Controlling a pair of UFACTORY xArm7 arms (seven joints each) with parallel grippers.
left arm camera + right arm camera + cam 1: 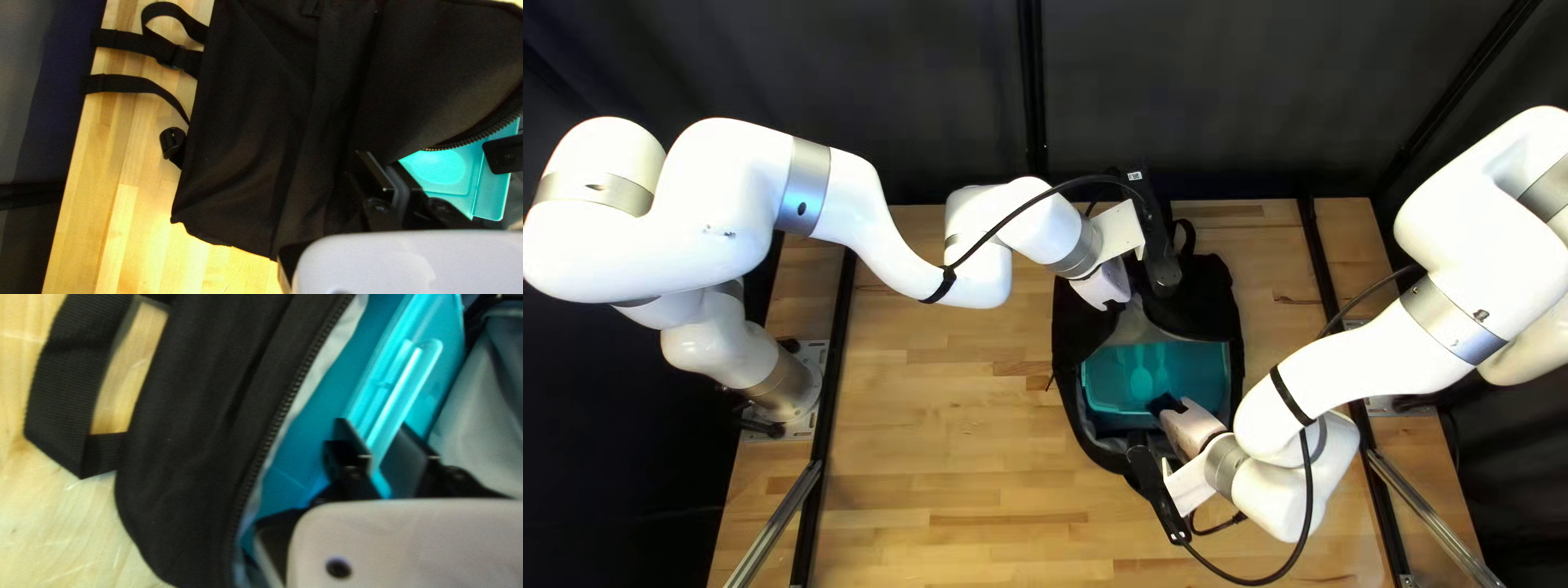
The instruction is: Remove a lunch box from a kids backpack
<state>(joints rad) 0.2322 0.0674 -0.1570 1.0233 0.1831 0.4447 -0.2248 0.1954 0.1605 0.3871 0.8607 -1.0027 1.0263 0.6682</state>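
In the top left view, the black backpack (1211, 289) lies unzipped, the turquoise lunch box (1203, 376) inside. My left gripper (1105, 285) is over its upper part, fingertips hidden there. In the left wrist view, my left gripper (389, 177) is shut on the backpack's raised flap (430, 71), beside the lunch box (436, 169). My right gripper (1163, 405) reaches over the box's lower edge. In the right wrist view, my right gripper (378, 452) stands open, a raised part of the lunch box (406, 392) between its fingers; contact on both sides cannot be seen.
Black straps (131, 84) and a buckle (172, 142) lie on the wooden table (958, 436) beside the backpack. A strap loop (60, 397) sticks out near my right gripper. The zipper edge (289, 397) runs alongside the box. My right gripper's black part (504, 155) shows at the backpack's lower edge.
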